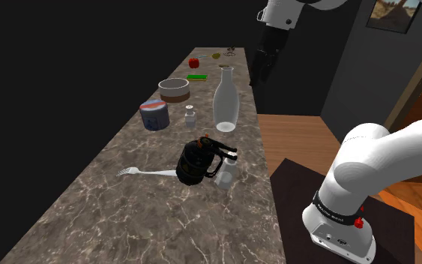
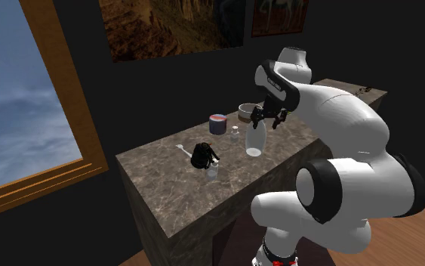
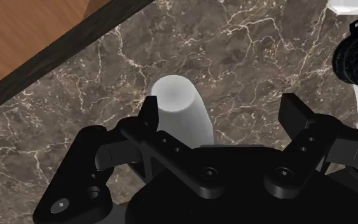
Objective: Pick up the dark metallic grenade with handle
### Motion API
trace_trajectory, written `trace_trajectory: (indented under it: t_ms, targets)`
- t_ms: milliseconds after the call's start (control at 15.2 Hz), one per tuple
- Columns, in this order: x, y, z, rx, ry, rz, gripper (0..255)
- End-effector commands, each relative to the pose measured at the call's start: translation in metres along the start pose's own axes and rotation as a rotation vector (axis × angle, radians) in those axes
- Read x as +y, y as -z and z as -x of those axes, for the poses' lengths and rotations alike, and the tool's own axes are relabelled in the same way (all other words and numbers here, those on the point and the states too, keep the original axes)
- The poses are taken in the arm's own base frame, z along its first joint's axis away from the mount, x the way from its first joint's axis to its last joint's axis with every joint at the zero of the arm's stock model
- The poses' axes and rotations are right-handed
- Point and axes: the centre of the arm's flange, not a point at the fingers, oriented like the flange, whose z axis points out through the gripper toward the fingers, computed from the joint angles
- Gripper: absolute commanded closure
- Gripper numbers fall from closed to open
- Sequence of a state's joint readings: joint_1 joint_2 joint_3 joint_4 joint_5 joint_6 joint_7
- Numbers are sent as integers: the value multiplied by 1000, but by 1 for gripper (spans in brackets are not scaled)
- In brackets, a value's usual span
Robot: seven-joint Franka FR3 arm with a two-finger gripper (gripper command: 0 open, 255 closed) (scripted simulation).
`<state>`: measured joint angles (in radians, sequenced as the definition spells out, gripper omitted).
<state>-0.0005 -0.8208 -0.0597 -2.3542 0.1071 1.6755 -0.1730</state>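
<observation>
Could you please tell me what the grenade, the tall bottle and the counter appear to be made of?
The grenade looks like dark metal: black ribbed body, dull glints. The tall bottle is probably glass: pale, faintly translucent. The counter resembles marble: brown, white-veined.

White rounded arm [image 1: 366, 161] with dark joint bands, a red button [image 1: 360, 222] low down, and black screw-studded 2-finger end effector [image 3: 222, 109].

Open stretch of tabletop [image 1: 127, 217] on the near side of the grenade [image 1: 196, 163], and room above it. Small white bottle [image 1: 228, 174] crowds it on the shoulder view's right; fork [image 1: 145, 173] lies just beside on the left. Tall bottle [image 1: 225, 101] stands right under the gripper [image 3: 222, 111], betw. it & the grenade.
</observation>
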Motion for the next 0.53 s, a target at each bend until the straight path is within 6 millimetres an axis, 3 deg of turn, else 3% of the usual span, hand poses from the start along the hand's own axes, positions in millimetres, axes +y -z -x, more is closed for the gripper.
trace_trajectory:
  t_ms: [0, 462]
  targets:
    - [0, 0, 0, 0, 0, 0, 0]
    - [-85, -30, 0, -5, 52, -17, 0]
